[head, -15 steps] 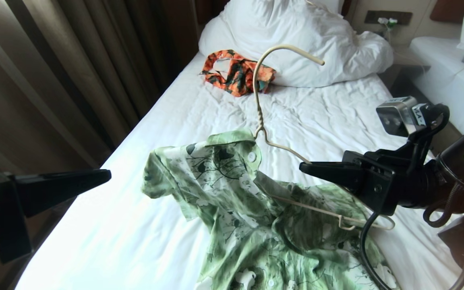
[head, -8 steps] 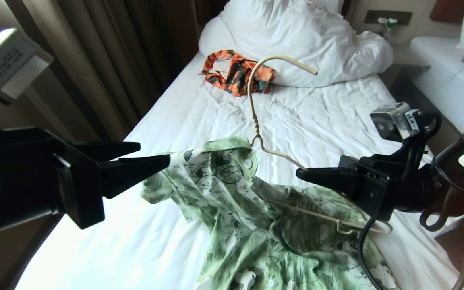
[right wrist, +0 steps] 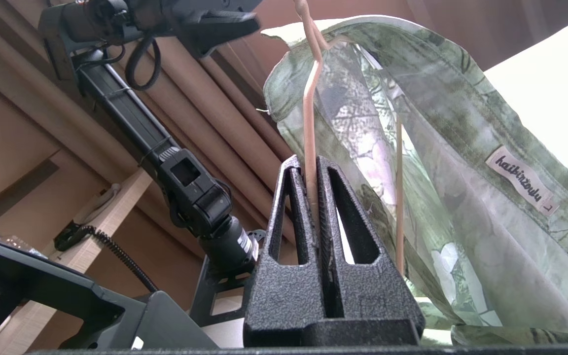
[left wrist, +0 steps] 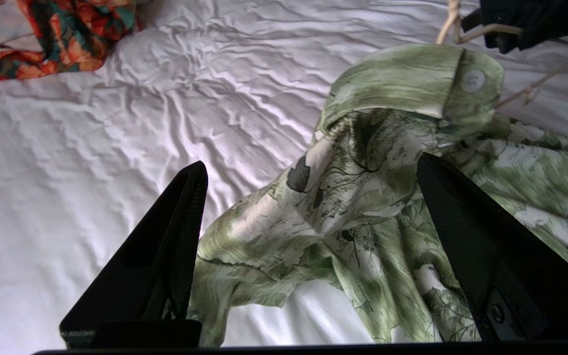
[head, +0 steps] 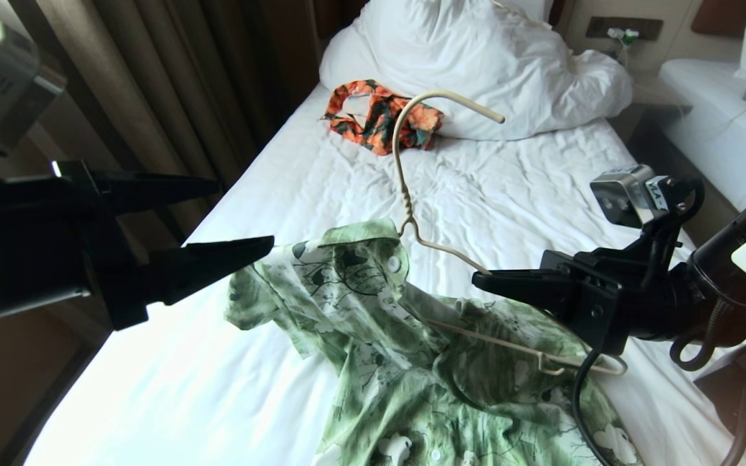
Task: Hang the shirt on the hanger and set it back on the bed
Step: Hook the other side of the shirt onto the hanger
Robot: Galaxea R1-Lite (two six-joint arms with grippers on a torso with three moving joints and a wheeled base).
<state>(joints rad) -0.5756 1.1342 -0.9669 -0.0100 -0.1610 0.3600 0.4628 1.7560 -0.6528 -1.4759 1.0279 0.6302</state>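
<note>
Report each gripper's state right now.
Left gripper: open, holding nothing, beside the shirt.
Right gripper: shut on the hanger, which it holds above the bed.

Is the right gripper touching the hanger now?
Touching. In the right wrist view, the right gripper is shut on the hanger: the cream wire runs between its two closed fingers.

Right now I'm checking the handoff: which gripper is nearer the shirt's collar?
Left. The left gripper hangs open beside the collar of the shirt, not touching it. The right gripper sits farther along, shut on the hanger.
</note>
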